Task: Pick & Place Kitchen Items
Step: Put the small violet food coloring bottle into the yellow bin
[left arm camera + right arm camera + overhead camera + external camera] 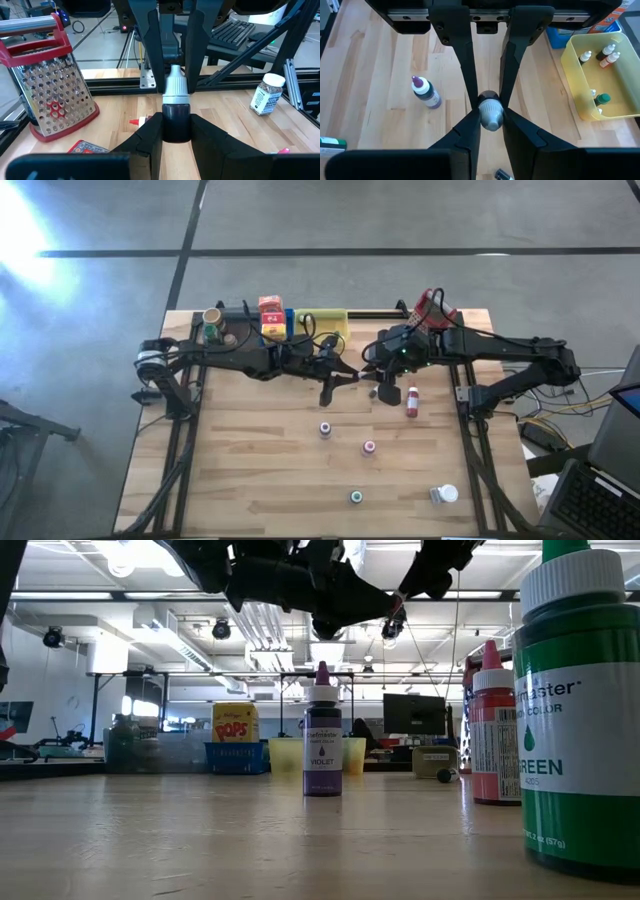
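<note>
green-capped bottle (pixel 575 720) sits nearest the low camera, upright, label reads green.

wooden table (pixel 260 470) carries everything. two arms reach in from opposite sides and meet over the middle of the table, both stretched out roughly level. left arm comes from the left edge, right arm from the right edge.

one metal grater (pixel 50 85) with red handle stands upright at the back right. three trays along the back edge: blue tray (pixel 237 755), yellow tray (pixel 572 70) just beside it, and a third tray farther left that i can't make out well. one red-and-yellow box (pixel 270 315) stands in the blue tray. the yellow tray holds at least five small bottles. two round containers (pixel 212 320) sit at the back left corner.

loose on the table, apart from each other: six items. one red bottle (pixel 412 402), one small dark bottle, one violet bottle (pixel 322 740), one pink-capped bottle (pixel 369 447), the green one, one white-lidded jar (pixel 445 495).

one dark bottle (pixel 176 90) with a pale cap is in the air between the arms. left gripper (pixel 176 127) is closed on its dark body. right gripper (pixel 490 117) is closed on its cap end, from the opposite side. fingers of both are narrow-set, touching the bottle.
</note>
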